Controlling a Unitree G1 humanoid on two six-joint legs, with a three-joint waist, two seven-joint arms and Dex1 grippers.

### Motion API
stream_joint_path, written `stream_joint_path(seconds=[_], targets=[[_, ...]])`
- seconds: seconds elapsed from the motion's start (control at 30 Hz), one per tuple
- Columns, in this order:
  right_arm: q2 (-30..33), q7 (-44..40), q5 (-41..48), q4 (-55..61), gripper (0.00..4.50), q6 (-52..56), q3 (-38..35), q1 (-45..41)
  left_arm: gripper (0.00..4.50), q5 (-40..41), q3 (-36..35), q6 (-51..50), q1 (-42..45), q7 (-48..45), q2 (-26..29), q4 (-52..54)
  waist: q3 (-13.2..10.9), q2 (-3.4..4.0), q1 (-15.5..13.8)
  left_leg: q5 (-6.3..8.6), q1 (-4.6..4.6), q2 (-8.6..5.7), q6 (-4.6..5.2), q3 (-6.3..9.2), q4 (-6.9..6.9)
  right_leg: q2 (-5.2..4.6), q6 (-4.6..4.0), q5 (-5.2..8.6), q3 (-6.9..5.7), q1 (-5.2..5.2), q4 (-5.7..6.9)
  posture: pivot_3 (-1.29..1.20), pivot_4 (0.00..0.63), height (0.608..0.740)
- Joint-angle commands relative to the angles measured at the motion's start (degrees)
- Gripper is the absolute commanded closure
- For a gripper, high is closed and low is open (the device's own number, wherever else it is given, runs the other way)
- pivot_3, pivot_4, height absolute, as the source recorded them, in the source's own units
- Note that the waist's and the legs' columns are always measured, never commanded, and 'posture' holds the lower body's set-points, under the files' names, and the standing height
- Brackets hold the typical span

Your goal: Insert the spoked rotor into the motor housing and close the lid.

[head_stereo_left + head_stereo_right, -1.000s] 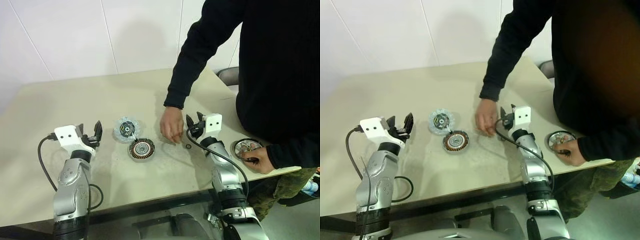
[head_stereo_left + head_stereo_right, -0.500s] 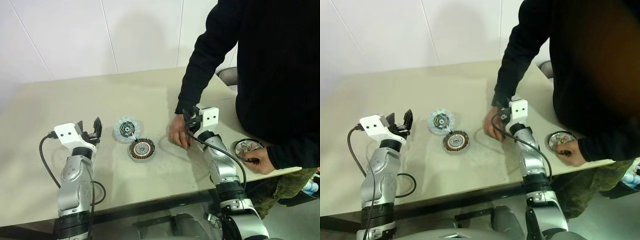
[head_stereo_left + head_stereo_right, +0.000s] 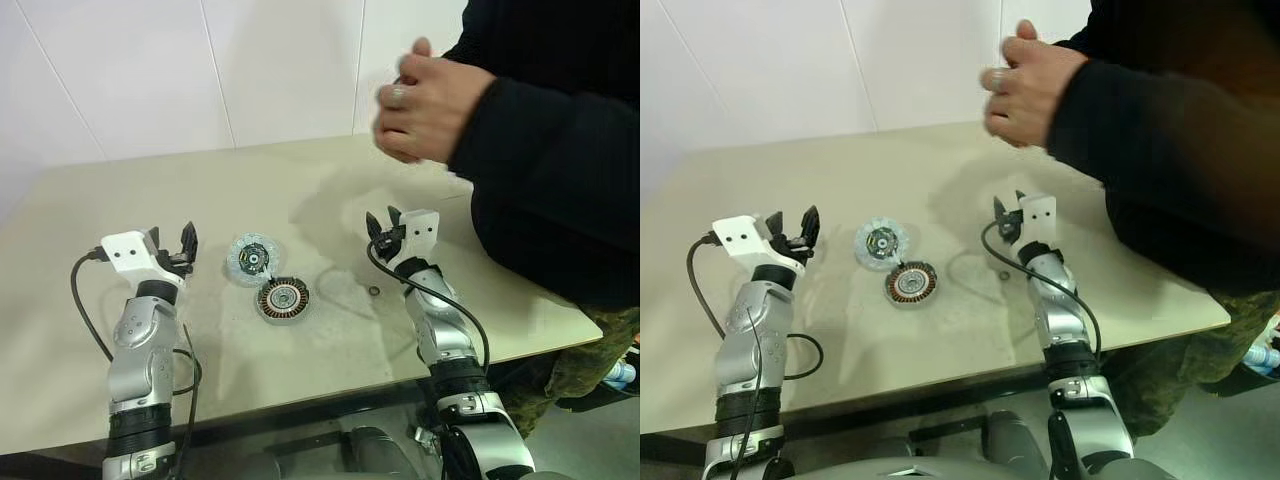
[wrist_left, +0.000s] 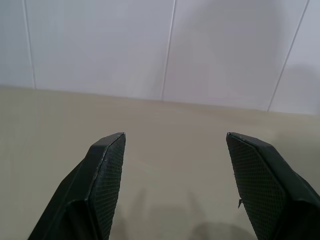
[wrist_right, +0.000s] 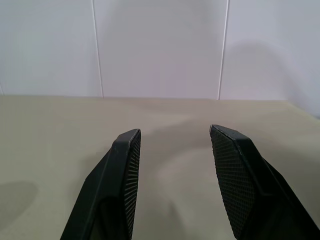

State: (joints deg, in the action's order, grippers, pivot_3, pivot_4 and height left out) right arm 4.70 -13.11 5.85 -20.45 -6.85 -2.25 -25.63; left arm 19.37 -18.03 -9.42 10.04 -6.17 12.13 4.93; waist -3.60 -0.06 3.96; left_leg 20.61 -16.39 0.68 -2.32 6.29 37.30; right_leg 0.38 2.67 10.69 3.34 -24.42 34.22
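The motor housing [image 3: 283,299] lies on the beige bench [image 3: 240,180], copper windings up, with the lid [image 3: 251,259] touching its far-left edge. The spoked rotor is not to be made out on the bench. A small dark ring [image 3: 374,291] lies to the right of the housing. The left end effector [image 3: 172,246] hovers left of the lid, fingers wide apart and empty. The right end effector [image 3: 380,224] stands just beyond the ring, fingers also spread and empty. A person's clasped hands [image 3: 425,100] are raised above the far right of the bench.
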Motion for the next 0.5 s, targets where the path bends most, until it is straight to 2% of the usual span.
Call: stream_joint_path(seconds=[0.03,0.5], targets=[[-0.36,0.01,0.42,0.89,2.25,-1.42,-0.21,-0.79,1.06,-0.09,-0.96,0.40,0.68,0.00,1.19,2.40,0.00,0.00,0.00,0.00,0.00,0.00,0.00,0.00,0.01,0.00,0.00,0.00,0.00,0.00,0.00,0.00,0.000,0.740],[0.16,-0.40,0.27,-0.25,2.25,-1.52,-0.60,-1.54,1.06,0.39,-1.55,0.01,-1.46,-0.28,1.05,3.26,0.00,0.00,-0.01,0.00,0.00,0.00,0.00,0.00,0.01,0.00,0.00,0.00,0.00,0.00,0.01,0.00,0.000,0.740]])
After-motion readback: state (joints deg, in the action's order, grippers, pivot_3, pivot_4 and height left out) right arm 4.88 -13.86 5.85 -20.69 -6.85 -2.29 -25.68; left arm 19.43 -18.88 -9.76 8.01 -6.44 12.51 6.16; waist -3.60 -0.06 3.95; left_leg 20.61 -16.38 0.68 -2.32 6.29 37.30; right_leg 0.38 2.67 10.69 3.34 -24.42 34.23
